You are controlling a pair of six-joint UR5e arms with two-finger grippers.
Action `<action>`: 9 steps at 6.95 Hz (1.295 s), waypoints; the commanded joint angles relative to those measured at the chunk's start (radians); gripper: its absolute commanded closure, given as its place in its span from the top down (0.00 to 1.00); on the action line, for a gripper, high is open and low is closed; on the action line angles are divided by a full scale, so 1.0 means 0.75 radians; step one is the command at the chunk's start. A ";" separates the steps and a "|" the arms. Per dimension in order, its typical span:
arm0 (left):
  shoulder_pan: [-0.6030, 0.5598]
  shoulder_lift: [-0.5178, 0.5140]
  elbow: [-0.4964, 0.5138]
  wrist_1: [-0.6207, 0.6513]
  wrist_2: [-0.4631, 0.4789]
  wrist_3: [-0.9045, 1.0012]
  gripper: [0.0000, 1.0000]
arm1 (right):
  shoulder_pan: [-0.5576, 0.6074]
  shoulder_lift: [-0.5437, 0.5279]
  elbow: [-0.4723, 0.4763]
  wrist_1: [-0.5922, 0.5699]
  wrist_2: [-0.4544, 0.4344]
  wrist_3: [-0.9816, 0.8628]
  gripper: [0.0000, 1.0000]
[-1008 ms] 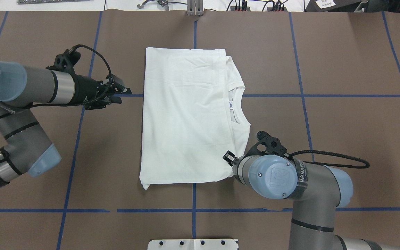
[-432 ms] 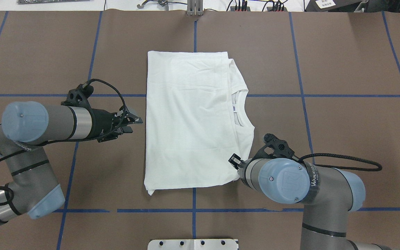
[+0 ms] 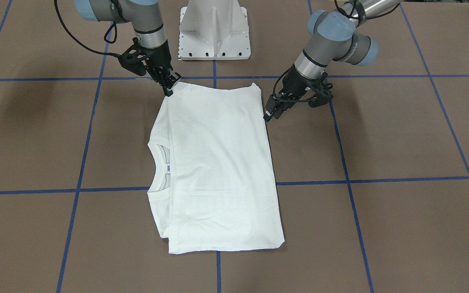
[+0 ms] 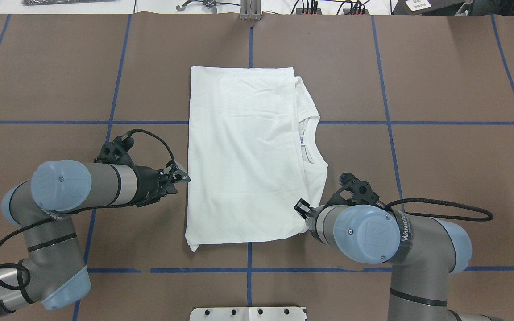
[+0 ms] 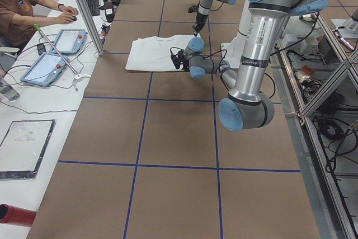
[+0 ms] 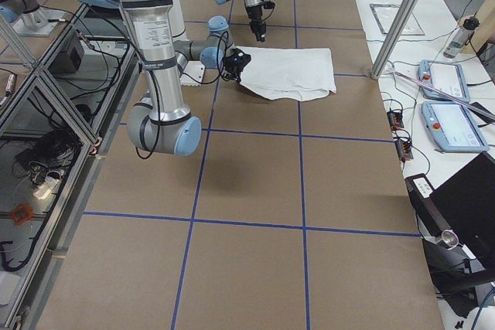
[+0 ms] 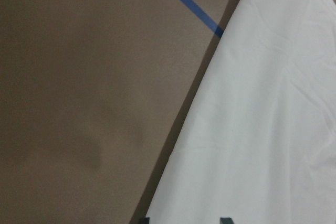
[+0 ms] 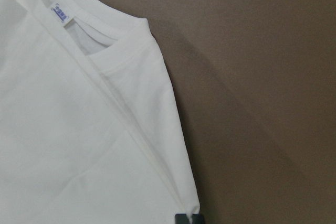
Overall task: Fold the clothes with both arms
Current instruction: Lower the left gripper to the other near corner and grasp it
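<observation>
A brown tabletop (image 4: 440, 67) crossed by blue tape lines (image 4: 386, 89) is seen. The folded white T-shirt (image 4: 243, 156) is laid flat at its middle, collar toward the robot's right. In the exterior left and right views a white side desk (image 5: 33, 99) and tablets (image 5: 68, 40) are shown, and only in the left a seated person (image 5: 17, 4). The right pincer (image 3: 170, 84) is hidden under its wrist from overhead, but from the front it is seen pinching the shirt's corner nearest the robot. The left pincer (image 4: 181, 179) is held spread at the opposite edge.
</observation>
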 commanded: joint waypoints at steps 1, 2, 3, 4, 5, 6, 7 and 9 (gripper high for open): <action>0.105 0.000 -0.022 0.019 0.060 -0.074 0.59 | -0.002 0.000 0.001 0.000 0.000 0.001 0.00; 0.140 0.000 -0.044 0.049 0.066 -0.098 0.59 | -0.002 0.000 0.001 0.000 0.000 0.001 0.00; 0.161 0.000 -0.091 0.127 0.066 -0.115 0.59 | -0.004 0.000 0.001 0.000 -0.002 0.001 0.00; 0.187 0.002 -0.116 0.212 0.086 -0.117 0.59 | -0.004 0.000 0.001 0.000 0.000 0.001 0.00; 0.208 0.002 -0.116 0.225 0.115 -0.121 0.59 | -0.004 0.000 0.001 0.000 -0.002 0.001 0.00; 0.224 0.002 -0.116 0.252 0.117 -0.123 0.59 | -0.004 0.002 0.003 0.000 -0.002 0.001 0.00; 0.243 0.004 -0.118 0.283 0.119 -0.125 0.60 | -0.006 0.002 0.003 0.000 -0.002 0.001 0.00; 0.277 0.006 -0.167 0.360 0.119 -0.170 0.60 | -0.008 0.004 0.003 0.004 -0.002 0.001 0.00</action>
